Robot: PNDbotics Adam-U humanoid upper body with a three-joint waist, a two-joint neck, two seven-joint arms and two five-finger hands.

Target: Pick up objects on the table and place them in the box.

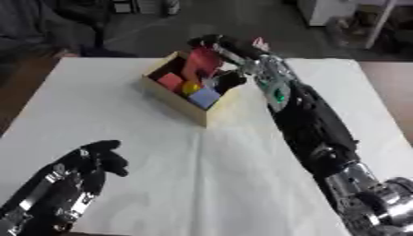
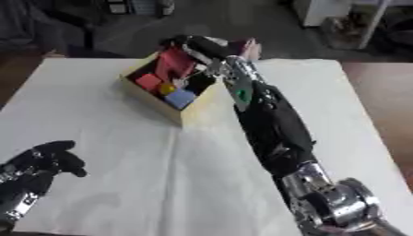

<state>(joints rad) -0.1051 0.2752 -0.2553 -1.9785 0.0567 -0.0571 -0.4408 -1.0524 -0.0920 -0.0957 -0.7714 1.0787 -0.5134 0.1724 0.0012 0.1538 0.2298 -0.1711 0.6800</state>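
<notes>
Right hand is over the box near the table's far edge, fingers curled around a red object at the box's opening. Inside: red block, yellow piece, blue block. Left hand idles at the near-left corner, fingers open, holding nothing.

The tabletop is white, like a sheet of paper laid flat. Brown wood shows along both of its sides. Past the far edge the floor is dark grey. Up in the far right corner stands a white piece of furniture next to a pale slanted pole. The far left corner is dark and blurry.
</notes>
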